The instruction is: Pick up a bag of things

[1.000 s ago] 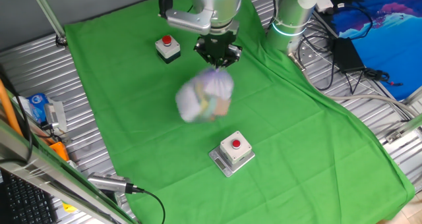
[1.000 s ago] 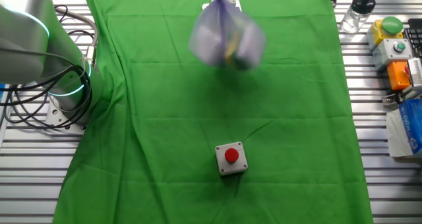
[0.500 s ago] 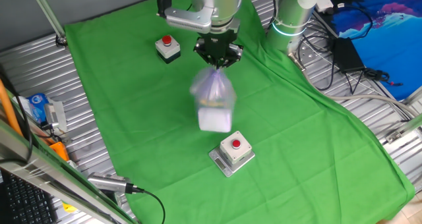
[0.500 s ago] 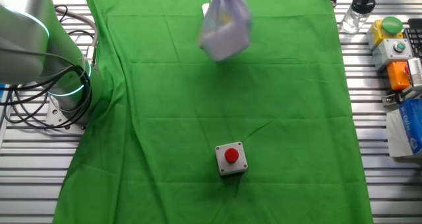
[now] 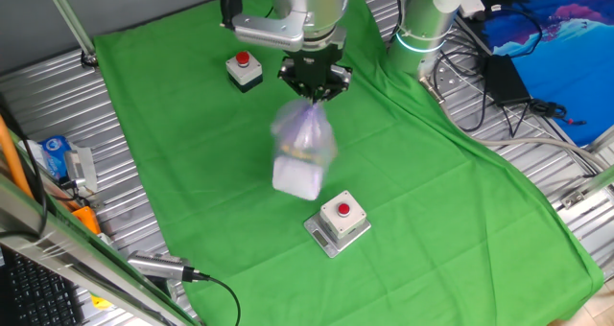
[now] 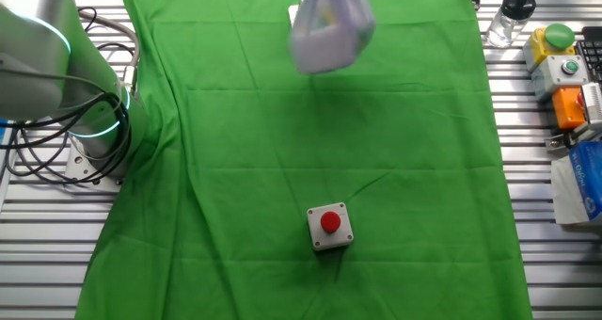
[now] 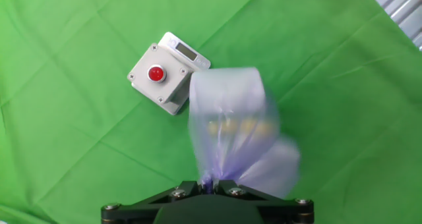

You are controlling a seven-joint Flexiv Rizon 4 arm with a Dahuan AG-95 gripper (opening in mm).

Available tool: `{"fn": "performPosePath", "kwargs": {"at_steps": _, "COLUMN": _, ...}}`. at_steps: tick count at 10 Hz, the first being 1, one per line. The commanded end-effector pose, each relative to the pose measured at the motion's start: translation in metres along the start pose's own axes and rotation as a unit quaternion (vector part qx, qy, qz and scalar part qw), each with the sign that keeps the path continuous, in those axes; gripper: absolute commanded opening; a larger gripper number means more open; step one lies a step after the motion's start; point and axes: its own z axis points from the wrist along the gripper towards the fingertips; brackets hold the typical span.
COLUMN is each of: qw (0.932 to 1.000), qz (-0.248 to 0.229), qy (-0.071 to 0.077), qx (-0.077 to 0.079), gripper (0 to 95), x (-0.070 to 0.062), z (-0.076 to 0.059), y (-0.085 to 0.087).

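The black two-finger gripper (image 5: 313, 84) has its jaws pinched together on the gathered top of the lumpy clear plastic bag of things (image 5: 301, 153), which hangs below it in the air, clear of the cloth and blurred. Through the plastic show a white block low down, a yellow-green streak and purple near the neck. From the hand view the bag (image 7: 234, 135) bulges out from between the jaws, partly covering one corner of a grey box with a red button (image 7: 166, 72) lying on the cloth beneath.

In one fixed view that grey red-button box (image 5: 339, 222) sits just beside the hanging bag toward the near edge of the table (image 5: 58, 105), and a second grey red-button box (image 5: 244, 69) sits toward the far edge, near the arm. A wrinkled bright green cloth (image 5: 192, 163) covers the middle of the table; ribbed bare metal shows along both side edges.

In the other fixed view the bag (image 6: 329, 26) hangs at the far edge. Black cables (image 6: 56, 146) coil round the silver robot base (image 6: 47, 56) at the left edge. Along the right edge stand a clear bottle (image 6: 511, 17), a yellow box with a green button (image 6: 555, 45) and an orange block (image 6: 570, 105).
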Motion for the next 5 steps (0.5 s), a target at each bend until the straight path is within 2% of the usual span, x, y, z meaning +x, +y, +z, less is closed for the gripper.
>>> {"fn": "performPosePath", "kwargs": {"at_steps": 1, "qw": 0.9999, "qz": 0.01, "qy": -0.008, "qx": 0.003, "gripper": 0.0, "x": 0.002, "z": 0.0011, "y": 0.0007}}
{"fn": "performPosePath", "kwargs": {"at_steps": 5, "qw": 0.9995, "qz": 0.025, "qy": -0.004, "qx": 0.017, "gripper": 0.0, "x": 0.002, "z": 0.0011, "y": 0.0007}}
